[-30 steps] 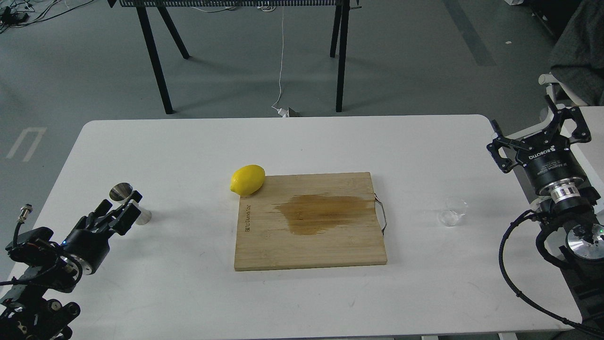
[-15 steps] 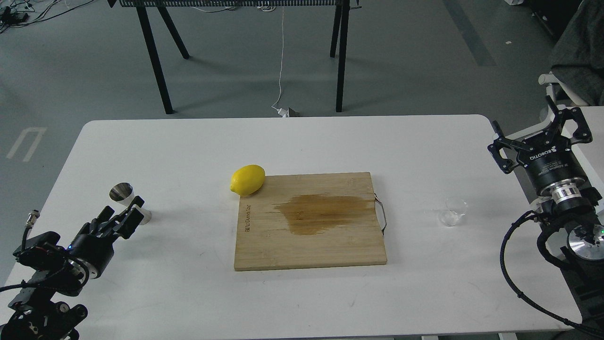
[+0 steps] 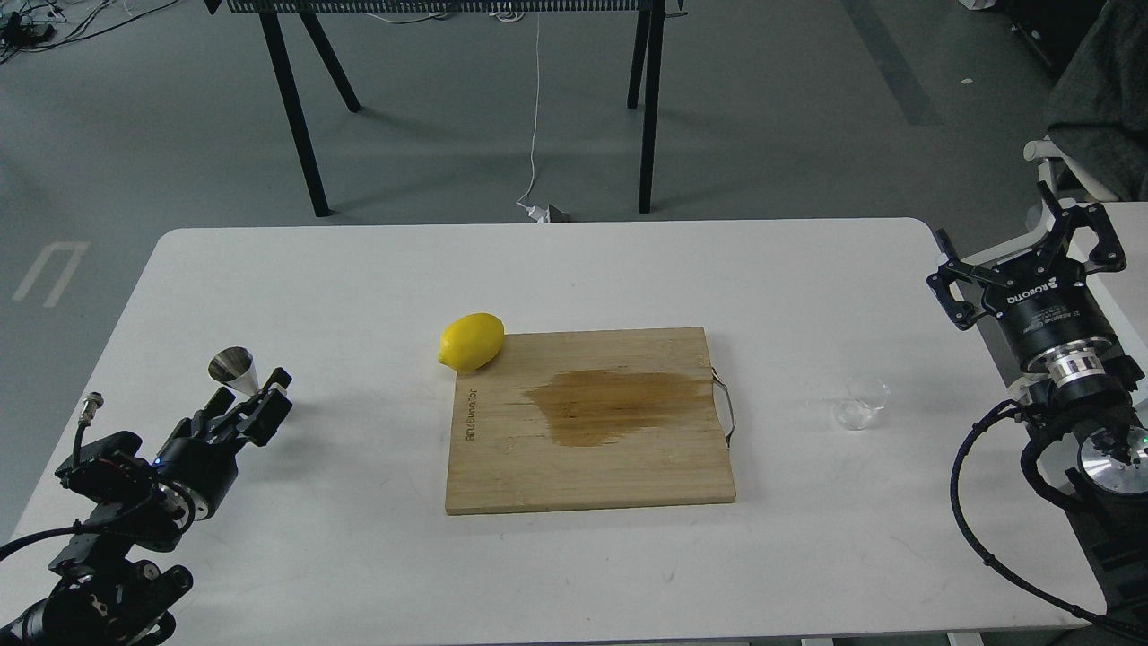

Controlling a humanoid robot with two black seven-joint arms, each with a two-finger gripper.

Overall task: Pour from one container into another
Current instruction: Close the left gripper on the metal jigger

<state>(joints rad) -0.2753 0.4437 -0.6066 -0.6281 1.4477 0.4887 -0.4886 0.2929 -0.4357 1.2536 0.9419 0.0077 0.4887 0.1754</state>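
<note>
The steel jigger stands near the table's left edge; only its upper cone shows. Its lower half is hidden behind my left gripper, which reaches in low from the bottom left and sits right at the jigger's base. The dark fingers overlap, so I cannot tell whether they hold it. The small clear glass cup stands upright on the table right of the cutting board. My right gripper hangs at the table's right edge, behind and to the right of the cup, its fingers spread wide and empty.
A bamboo cutting board with a dark wet stain and a wire handle lies mid-table. A lemon rests at its back left corner. Beyond the white table stand black table legs on grey floor.
My left gripper has come down a little, close to the jigger, and now covers its base. Right arm, cup, lemon and board have not moved.
</note>
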